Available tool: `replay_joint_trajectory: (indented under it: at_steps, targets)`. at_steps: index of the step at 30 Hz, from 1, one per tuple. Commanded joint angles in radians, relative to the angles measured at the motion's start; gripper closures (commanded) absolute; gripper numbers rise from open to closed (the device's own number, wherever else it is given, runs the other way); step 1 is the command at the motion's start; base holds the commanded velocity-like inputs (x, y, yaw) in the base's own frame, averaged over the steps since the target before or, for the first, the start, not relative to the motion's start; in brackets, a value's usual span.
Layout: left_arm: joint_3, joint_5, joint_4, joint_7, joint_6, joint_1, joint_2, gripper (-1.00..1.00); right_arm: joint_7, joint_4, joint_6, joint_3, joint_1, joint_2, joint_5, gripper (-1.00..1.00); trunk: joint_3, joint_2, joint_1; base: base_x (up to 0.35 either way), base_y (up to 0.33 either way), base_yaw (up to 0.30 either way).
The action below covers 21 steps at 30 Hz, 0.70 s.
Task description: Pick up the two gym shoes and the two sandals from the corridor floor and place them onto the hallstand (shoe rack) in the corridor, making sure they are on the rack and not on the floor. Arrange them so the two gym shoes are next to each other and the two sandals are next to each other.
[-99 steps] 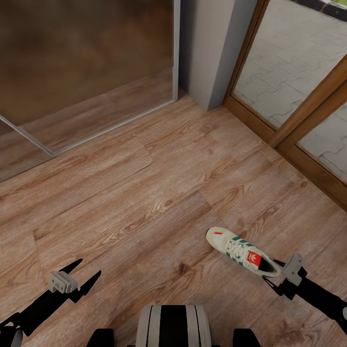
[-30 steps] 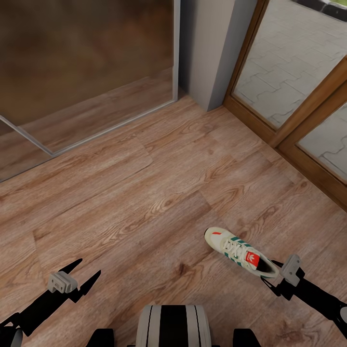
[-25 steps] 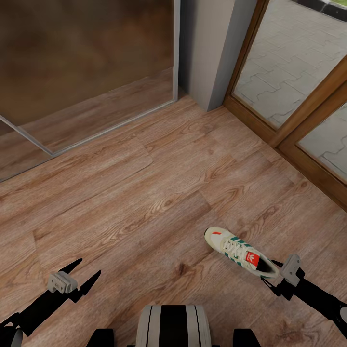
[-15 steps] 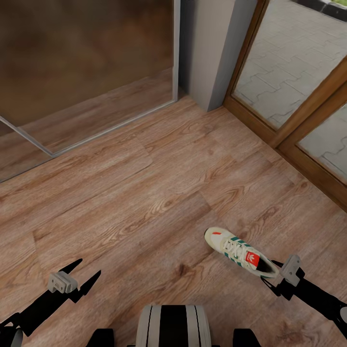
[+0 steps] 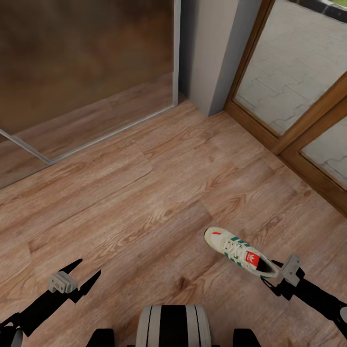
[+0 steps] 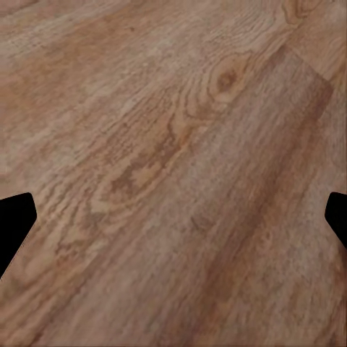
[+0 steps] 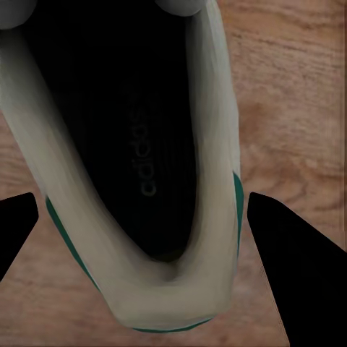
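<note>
One white gym shoe with green stripes and a red tongue label points away from me at the lower right, over the wood-plank corridor floor. My right gripper is shut on its heel. In the right wrist view the black fingers press both sides of the heel, around the gripper's midpoint. My left gripper hangs open over bare planks at the lower left, its fingertips far apart in the left wrist view. The sandals and the hallstand are out of view.
A large reflective sliding panel in a metal frame fills the back left. A grey wall corner stands beside it. A wood-framed glass door runs along the right. My trunk is at the bottom centre.
The floor, wall and door have slid down the picture since half a second ago. The gym shoe has kept its place at my right gripper. The left gripper looks the same.
</note>
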Motion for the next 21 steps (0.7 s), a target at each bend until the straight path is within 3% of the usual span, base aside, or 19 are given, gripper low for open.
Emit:
replay_joint_trajectory:
  at_steps: [1,21]
  targets:
    - [0.0,0.0,0.0,0.0,0.0,0.0,0.0,-1.0,0.0,0.0,0.0,0.0,0.0,0.0,0.0,1.0,0.0,0.0,0.0,0.067,0.0,0.0]
    - [0.0,-0.001,0.0,0.001,0.0,0.0,0.0,-1.0,-0.001,-0.001,0.0,-0.001,0.0,0.0,0.0,1.0,0.0,0.0,0.0,0.125,0.0,0.0]
